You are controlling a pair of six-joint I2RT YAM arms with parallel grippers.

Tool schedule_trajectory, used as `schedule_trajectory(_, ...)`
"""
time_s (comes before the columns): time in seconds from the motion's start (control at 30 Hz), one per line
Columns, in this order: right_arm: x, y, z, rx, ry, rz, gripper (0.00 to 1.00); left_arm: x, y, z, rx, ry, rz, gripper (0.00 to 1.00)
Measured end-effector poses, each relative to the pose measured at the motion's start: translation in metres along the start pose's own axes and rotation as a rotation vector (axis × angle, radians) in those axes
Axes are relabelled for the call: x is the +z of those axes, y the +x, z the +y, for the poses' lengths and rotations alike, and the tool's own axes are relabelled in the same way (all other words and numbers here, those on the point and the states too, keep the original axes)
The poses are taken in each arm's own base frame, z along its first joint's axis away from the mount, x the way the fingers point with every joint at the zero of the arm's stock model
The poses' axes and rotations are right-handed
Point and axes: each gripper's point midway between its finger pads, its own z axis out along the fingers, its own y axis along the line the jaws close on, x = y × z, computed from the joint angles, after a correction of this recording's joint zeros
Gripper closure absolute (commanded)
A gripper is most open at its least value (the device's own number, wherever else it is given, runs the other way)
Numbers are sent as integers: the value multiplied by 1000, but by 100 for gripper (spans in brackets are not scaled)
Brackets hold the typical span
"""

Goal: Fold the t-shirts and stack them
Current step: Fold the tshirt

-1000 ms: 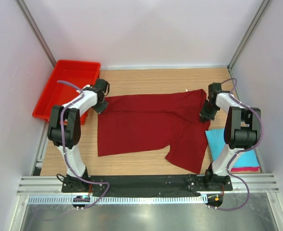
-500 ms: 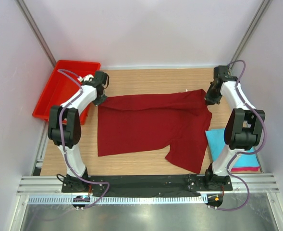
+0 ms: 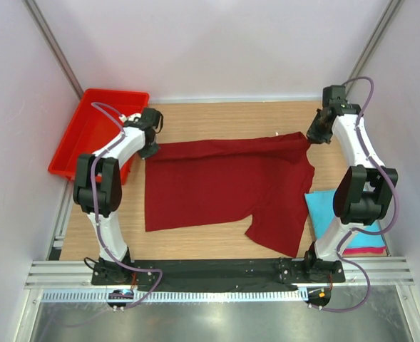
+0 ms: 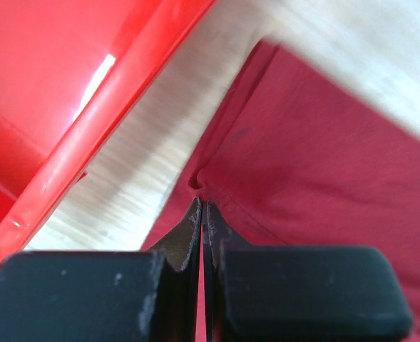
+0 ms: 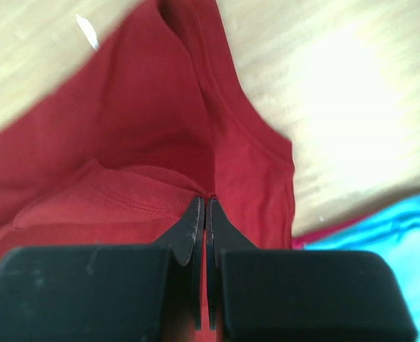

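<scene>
Right, near to far. Near right of the table [image 3: 224, 117]: turquoise t-shirt [image 3: 322, 206] folded flat, sitting on the pink t-shirt [image 3: 370, 251]. Only a strip of pink shows at the stack's near edge. The right arm crosses over the stack.

Centre: maroon t-shirt [image 3: 217, 185] spread open, not folded. The main panel runs left to right, and a flap at its right end reaches toward the near edge. Its right edge is up against the turquoise one; can't tell if they overlap. The right wrist view also shows turquoise at lower right beside the maroon cloth.

Far edge of the maroon shirt: both grippers are on it, one at each far corner.
- left gripper [image 3: 151, 148]: at the far-left corner. In the left wrist view its jaws are pressed together with the maroon hem pinched at the tips [image 4: 204, 214].
- right gripper [image 3: 311, 137]: at the far-right corner. In the right wrist view its jaws are together, clamped on a fold of maroon cloth [image 5: 204, 210].

The far hem runs fairly straight between the two pinch points, with creases near the right corner.

Far left: red tray [image 3: 81, 135], against the left wall, just beside the left gripper. Its rim fills the left of the left wrist view, with bare wood between it and the shirt.
</scene>
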Motion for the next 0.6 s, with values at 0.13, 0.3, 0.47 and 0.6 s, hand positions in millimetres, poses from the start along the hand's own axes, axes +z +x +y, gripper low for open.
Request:
schedule_trajectory(0.13, 2, 31, -11, -5, 16, 67, 99, 7, 18, 12, 29, -32, 37, 100)
schedule_trajectory(0.3, 6, 61, -20, -10, 27, 137, 99, 10, 27, 17, 40, -47, 55, 100)
schedule_trajectory(0.47, 9, 82, -29, -14, 43, 184, 99, 10, 27, 17, 41, -47, 56, 100)
schedule_trajectory(0.6, 14, 92, -33, -15, 49, 204, 98, 11, 28, 18, 42, -49, 58, 98)
